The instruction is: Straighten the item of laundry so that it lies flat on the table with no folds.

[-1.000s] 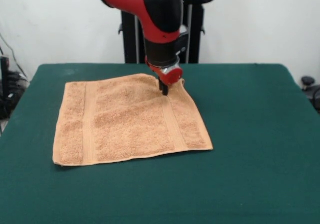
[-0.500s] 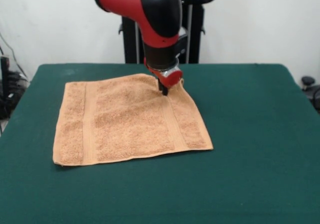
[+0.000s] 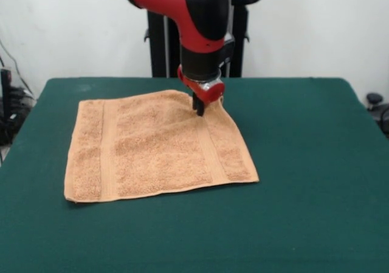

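The orange-tan towel (image 3: 155, 148) lies spread on the green table (image 3: 304, 163), left of centre, with woven bands running near its left and right edges. Its far right corner (image 3: 216, 103) is slightly raised and rumpled. My gripper (image 3: 199, 110) points straight down at that corner. Its black fingers (image 3: 199, 106) are together and pinch the towel's cloth just inside the far edge. No care label shows.
The robot's black pedestal (image 3: 159, 42) stands behind the table's far edge. Dark objects sit off the table at the left edge (image 3: 7, 103) and the right edge (image 3: 377, 106). Bare green cloth stretches to the right of the towel and in front of it.
The arm's upper part has swung slightly to the right. The gripper tip stays at the same corner, and the towel has not visibly moved.
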You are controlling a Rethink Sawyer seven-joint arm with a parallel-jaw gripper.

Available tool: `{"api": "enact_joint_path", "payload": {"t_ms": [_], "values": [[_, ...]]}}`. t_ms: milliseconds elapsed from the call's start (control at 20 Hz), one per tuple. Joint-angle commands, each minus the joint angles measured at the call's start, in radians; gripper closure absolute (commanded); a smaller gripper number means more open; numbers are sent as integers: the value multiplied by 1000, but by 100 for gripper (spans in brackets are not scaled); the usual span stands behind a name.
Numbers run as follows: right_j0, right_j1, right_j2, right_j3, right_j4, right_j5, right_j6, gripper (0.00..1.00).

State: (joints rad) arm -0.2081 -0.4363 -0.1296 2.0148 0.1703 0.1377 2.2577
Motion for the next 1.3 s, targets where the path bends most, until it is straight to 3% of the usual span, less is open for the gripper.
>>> {"api": "enact_joint_path", "payload": {"t_ms": [50, 200, 500, 1100, 1200, 1300], "values": [[-26, 73, 10, 235, -60, -452, 354, 100], [-56, 126, 39, 261, -84, -525, 342, 100], [-90, 277, 85, 206, -86, -657, 348, 100], [-100, 380, 98, 138, -58, -770, 326, 100], [-143, 437, 126, 81, -126, -793, 310, 100], [-221, 512, 177, -10, -263, -811, 298, 100]]}}
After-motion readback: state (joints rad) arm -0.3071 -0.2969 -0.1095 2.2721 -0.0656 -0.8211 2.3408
